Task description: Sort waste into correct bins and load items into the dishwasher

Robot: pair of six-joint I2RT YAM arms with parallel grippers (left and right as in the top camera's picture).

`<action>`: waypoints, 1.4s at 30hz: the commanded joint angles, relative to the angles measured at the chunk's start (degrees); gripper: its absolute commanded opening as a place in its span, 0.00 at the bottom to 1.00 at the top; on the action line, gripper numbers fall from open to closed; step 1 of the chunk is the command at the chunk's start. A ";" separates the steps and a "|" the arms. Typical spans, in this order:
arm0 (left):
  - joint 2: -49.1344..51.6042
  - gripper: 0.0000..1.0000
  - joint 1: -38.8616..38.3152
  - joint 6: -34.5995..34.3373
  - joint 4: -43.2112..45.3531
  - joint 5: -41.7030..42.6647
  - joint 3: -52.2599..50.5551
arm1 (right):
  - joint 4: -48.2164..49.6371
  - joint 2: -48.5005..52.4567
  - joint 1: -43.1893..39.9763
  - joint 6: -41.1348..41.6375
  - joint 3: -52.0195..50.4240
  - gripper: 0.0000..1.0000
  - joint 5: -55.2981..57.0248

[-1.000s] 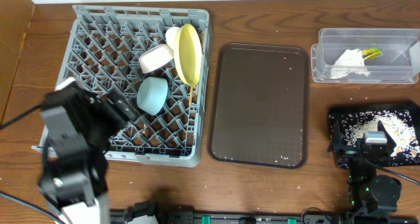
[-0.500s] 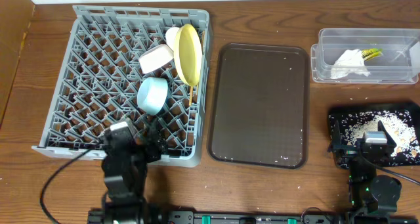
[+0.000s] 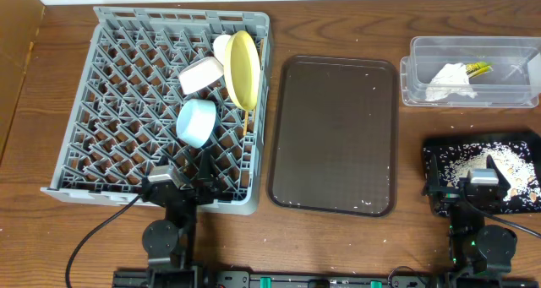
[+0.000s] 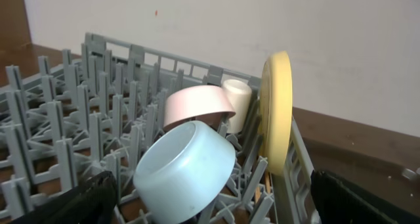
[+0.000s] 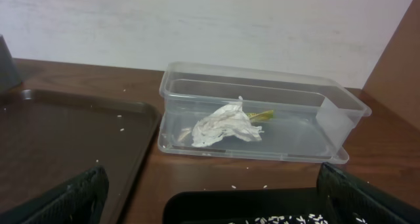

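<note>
The grey dishwasher rack (image 3: 127,85) holds an upright yellow plate (image 3: 241,68), a pinkish-white bowl (image 3: 200,75), a light-blue bowl (image 3: 196,122) and a cream cup (image 3: 221,45). Chopsticks (image 3: 246,119) poke out below the plate. My left gripper (image 3: 193,180) stands open at the rack's near edge, facing the light-blue bowl (image 4: 187,168), with nothing between its fingers (image 4: 72,201). The clear tub (image 3: 473,73) contains the white napkin (image 3: 448,81) and snack wrapper (image 3: 478,67). Pale crumbs (image 3: 469,161) lie in the black bin (image 3: 528,144). My right gripper (image 3: 482,176) hangs open and empty over that bin.
A dark brown tray (image 3: 334,134) with a few stray crumbs lies between the rack and the bins. In the right wrist view the tray (image 5: 65,132) is at left, the tub (image 5: 308,129) straight ahead. A pale wall runs behind the table.
My left arm has pulled back from above the rack's front left and come down low at its near edge. The right arm has stayed still.
</note>
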 commanded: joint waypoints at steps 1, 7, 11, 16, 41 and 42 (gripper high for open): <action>-0.63 0.95 -0.26 0.52 1.66 0.50 -1.66 | -0.15 -0.33 -1.03 -0.57 -0.09 0.99 0.57; -0.63 0.95 -0.26 0.96 0.83 -0.31 -1.66 | -0.15 -0.33 -1.03 -0.59 -0.09 0.99 0.57; -0.63 0.95 -0.26 2.43 -4.55 -0.11 -1.66 | -0.15 -0.33 -1.03 -0.59 -0.09 0.99 0.57; -0.63 0.95 -0.26 2.43 -4.55 -0.35 -1.66 | -0.15 -0.33 -1.03 -0.59 -0.09 0.99 0.57; -0.50 0.95 -0.26 2.43 -4.55 -0.33 -1.66 | -0.15 -0.33 -1.03 -0.59 -0.09 0.99 0.57; -0.50 0.95 -0.26 2.43 -4.52 -0.35 -1.66 | -0.15 -0.33 -1.03 -0.59 -0.09 0.99 0.57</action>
